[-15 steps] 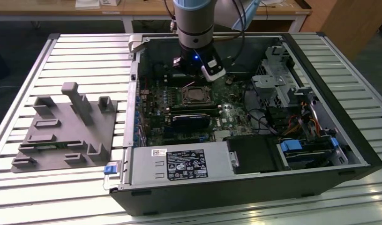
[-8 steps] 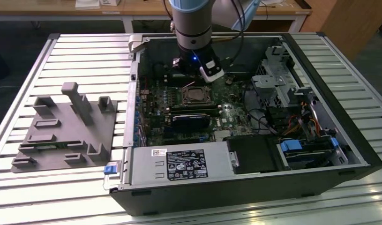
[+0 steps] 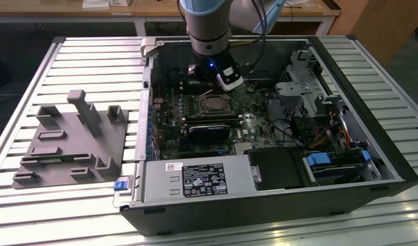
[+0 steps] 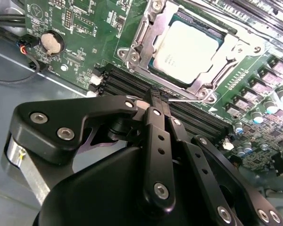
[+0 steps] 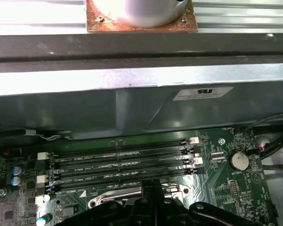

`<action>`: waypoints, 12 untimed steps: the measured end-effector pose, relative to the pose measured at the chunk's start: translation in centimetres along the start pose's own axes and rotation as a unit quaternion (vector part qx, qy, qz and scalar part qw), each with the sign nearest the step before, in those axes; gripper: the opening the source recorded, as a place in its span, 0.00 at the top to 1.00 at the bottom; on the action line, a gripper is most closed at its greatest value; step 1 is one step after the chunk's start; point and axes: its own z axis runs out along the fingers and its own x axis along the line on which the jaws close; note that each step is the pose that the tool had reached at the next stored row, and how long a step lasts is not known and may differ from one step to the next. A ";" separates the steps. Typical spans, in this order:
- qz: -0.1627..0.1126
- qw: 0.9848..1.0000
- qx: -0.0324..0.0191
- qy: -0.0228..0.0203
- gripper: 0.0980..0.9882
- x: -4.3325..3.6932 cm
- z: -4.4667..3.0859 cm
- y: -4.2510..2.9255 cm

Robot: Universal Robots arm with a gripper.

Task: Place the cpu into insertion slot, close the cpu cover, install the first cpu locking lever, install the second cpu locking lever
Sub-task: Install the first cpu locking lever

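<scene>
On the slatted metal table (image 3: pixel 31 66), a grey fixture block (image 3: pixel 72 141) sits toward the exterior view's left edge beside the open black computer case (image 3: pixel 263 218), whose near-left corner holds the power supply (image 3: pixel 195 180), while four long memory slots (image 5: pixel 118 162) and what looks like a coin-cell battery (image 5: pixel 238 161) lie on its green motherboard (image 5: pixel 226 190).

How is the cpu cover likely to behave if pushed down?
The cpu cover looks like thin sheet metal, so probably light and slightly springy. Its bare shiny surface, lying flat around the cpu, may let the tool slip.
</scene>
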 end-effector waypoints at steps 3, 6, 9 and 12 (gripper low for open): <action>-0.003 1.000 -0.002 -0.011 0.99 0.22 0.09 -0.06; -0.006 1.000 -0.003 -0.021 0.99 0.41 0.16 -0.10; -0.006 1.000 -0.003 -0.022 0.99 0.41 0.17 -0.10; -0.006 1.000 -0.003 -0.022 0.99 0.43 0.17 -0.11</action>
